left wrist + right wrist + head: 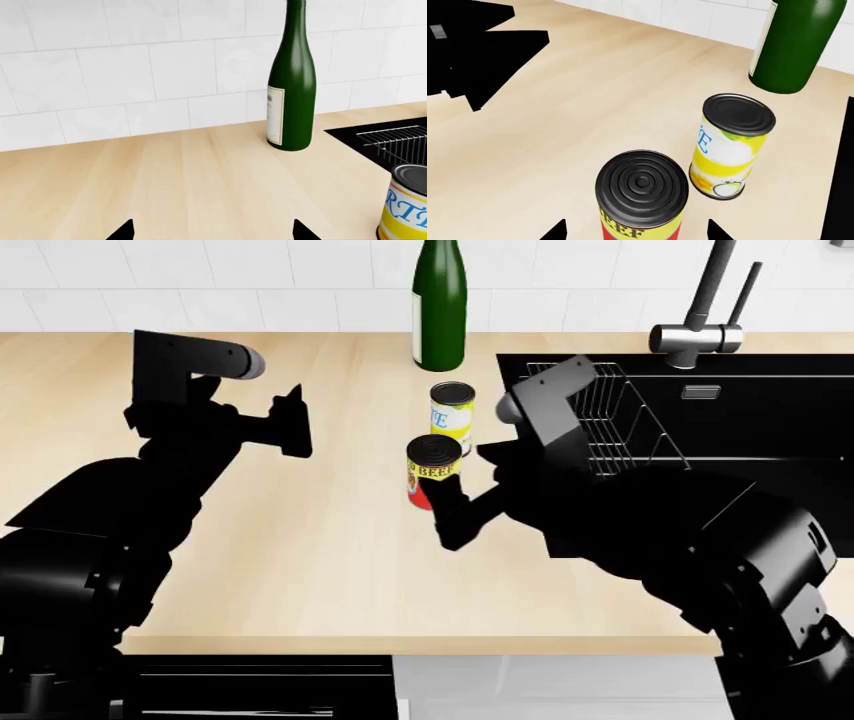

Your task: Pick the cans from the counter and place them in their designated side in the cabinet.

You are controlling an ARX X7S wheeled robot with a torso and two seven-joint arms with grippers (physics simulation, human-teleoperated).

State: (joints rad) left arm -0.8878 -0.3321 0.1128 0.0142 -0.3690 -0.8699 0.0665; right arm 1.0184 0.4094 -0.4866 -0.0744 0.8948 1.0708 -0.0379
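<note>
Two cans stand upright on the beige counter [307,570] left of the sink. The red and yellow can [431,472] is nearer me; the yellow and white can [453,416] stands just behind it. My right gripper [635,232] is open, with the red and yellow can [640,197] between its spread fingertips [554,232] and gaps showing on both sides. My left gripper [213,232] is open over bare counter with nothing in it, and the yellow and white can [403,210] is off to one side of it. The cabinet is in view below the counter edge.
A tall green bottle [441,305] stands by the tiled wall behind the cans. The black sink [747,410] holds a wire rack [607,425], with a faucet [701,315] behind it. My left gripper [294,422] hovers left of the cans.
</note>
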